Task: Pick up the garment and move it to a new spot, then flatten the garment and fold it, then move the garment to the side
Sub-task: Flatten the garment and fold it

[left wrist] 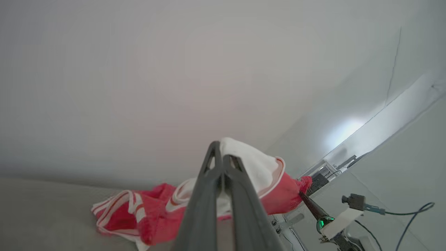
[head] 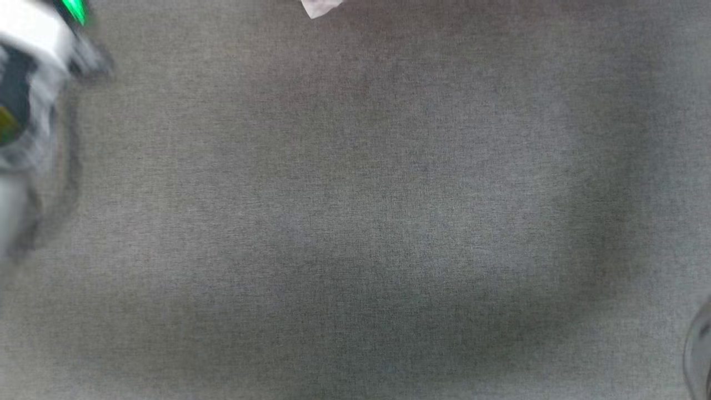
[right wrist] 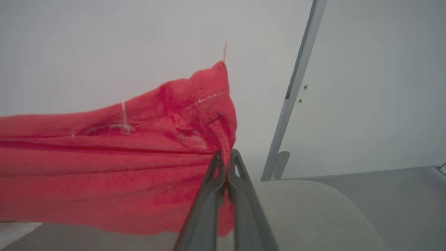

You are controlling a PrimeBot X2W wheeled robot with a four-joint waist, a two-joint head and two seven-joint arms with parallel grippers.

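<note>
left gripper [left wrist: 222, 158] closed on white sleeve end of the garment [left wrist: 282, 197], red cloth bunched below-left of it; right gripper [right wrist: 226, 160] pinches a red edge, cloth stretching left.

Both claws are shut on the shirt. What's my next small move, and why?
Likely draw the claws apart and lower toward the grey surface: the left claw pinches the garment by a white sleeve end, the right claw by a red hem, and the cloth sags bunched between them.
</note>
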